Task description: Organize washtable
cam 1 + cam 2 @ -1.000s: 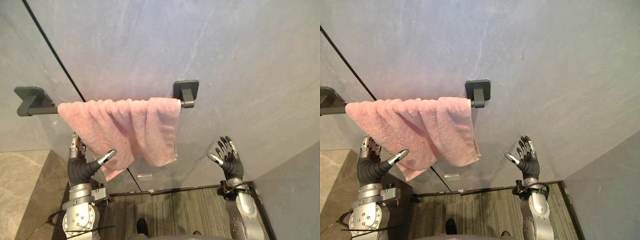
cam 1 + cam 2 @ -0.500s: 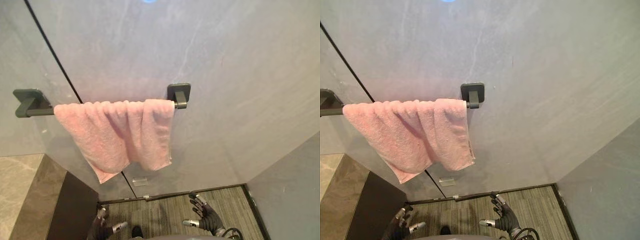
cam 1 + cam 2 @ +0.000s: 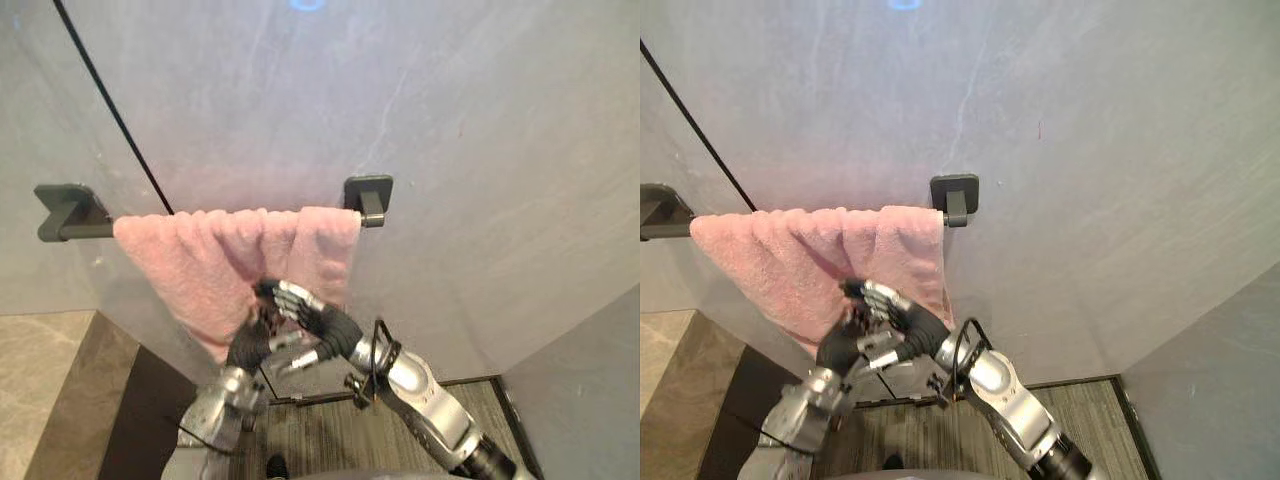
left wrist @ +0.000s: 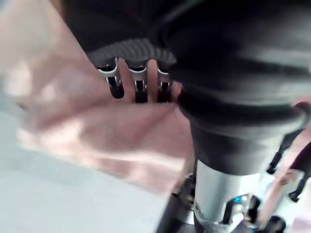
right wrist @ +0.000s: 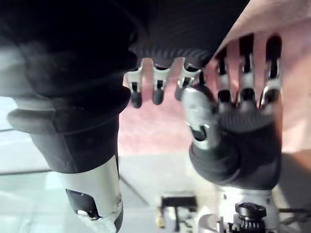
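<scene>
Towel drapes over rail, left hand and right hand before it.

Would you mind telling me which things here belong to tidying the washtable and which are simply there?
In the job:
pink towel, hanging bunched over the dark towel rail
left hand and right hand, both at the towel's lower part

Just there:
grey wall
striped floor
dark ledge
</scene>
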`<state>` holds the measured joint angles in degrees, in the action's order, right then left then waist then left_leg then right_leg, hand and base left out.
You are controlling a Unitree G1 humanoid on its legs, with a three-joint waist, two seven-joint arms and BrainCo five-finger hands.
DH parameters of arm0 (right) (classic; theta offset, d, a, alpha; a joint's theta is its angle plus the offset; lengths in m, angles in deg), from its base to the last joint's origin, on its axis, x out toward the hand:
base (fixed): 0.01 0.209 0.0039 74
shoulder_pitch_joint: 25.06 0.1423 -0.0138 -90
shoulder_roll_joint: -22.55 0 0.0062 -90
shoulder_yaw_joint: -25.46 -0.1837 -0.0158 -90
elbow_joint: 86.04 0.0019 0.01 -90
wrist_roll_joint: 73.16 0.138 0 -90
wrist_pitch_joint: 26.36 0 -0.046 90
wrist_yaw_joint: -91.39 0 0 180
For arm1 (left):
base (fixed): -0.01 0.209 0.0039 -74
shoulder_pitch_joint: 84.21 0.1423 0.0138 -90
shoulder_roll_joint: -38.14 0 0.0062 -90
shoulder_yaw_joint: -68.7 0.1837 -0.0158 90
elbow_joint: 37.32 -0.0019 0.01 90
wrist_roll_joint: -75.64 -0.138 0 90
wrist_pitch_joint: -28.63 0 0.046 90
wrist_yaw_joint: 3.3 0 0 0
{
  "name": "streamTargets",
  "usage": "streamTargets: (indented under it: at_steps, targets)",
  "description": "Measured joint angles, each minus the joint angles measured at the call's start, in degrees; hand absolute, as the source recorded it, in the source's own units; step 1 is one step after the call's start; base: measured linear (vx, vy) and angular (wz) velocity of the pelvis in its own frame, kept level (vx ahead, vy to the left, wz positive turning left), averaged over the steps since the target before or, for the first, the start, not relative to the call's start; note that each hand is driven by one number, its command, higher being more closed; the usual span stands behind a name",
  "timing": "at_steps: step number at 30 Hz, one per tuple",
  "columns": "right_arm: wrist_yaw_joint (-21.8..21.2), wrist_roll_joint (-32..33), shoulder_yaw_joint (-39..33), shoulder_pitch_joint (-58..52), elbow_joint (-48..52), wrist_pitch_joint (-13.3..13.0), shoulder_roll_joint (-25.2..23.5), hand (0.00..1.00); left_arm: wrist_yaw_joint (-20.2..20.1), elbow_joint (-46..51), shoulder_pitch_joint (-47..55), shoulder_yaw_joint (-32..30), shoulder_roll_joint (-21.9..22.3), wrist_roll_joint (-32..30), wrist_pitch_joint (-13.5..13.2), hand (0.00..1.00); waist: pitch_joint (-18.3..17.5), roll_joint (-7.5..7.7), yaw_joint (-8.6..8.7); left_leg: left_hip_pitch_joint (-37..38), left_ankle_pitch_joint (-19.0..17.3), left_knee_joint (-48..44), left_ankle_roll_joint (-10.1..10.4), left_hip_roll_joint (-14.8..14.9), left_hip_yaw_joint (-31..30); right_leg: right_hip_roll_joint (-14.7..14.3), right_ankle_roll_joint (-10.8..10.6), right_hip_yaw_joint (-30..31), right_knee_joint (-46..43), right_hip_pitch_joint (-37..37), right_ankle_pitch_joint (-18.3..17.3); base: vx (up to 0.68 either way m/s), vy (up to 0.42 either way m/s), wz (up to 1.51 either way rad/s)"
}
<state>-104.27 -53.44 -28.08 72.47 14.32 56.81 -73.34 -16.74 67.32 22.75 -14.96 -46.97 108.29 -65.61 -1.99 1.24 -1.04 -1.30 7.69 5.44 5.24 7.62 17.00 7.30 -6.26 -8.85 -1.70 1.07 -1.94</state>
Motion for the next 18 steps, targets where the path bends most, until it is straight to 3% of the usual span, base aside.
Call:
streamTargets:
  at_steps: [3, 5, 11, 18]
  targets:
    - [2.51, -0.06, -1.38, 2.23, 0.1, -2.94, -0.21, 0.0, -0.06, 2.53, -2.63, -0.95, 0.4, 6.83, -2.08, 0.0, 0.09, -0.49, 0.12, 0.42, -0.05, 0.08, 0.01, 0.07, -0.08, -0.07, 0.0, 0.03, -0.11, 0.28, -0.04, 0.0, 0.0, 0.0]
    - [3.23, -0.07, -2.06, 2.21, 0.08, -3.43, -0.33, 0.0, 0.03, 3.23, -3.5, -2.91, 0.96, 7.67, -3.97, 0.0, 0.58, -1.25, 0.2, 0.91, -0.1, 0.4, 0.01, 0.06, -0.06, -0.07, 0.03, 0.33, -0.13, 0.58, -0.16, -0.05, 0.009, -0.06]
    - [3.15, -0.08, -3.08, 2.2, -1.47, -4.05, -0.3, 0.0, 1.4, 3.63, -3.56, -7.37, 1.44, 7.03, -5.22, 0.0, 1.27, -2.83, 0.2, 1.86, -0.35, 0.46, 0.33, 0.21, -0.46, -0.18, 0.19, 0.54, -1.18, 0.65, -1.76, -0.1, 0.017, 0.0]
    - [4.9, -1.39, -7.43, 2.24, -9.14, -3.91, -0.57, 0.0, 2.64, 3.74, -3.59, -11.28, 1.45, 4.79, -6.42, 0.0, 1.04, -2.25, -0.06, 0.75, -0.02, 0.44, 0.07, 0.01, -1.97, -0.09, 0.76, -0.7, -0.92, 0.57, -1.36, 0.01, 0.01, 0.11]
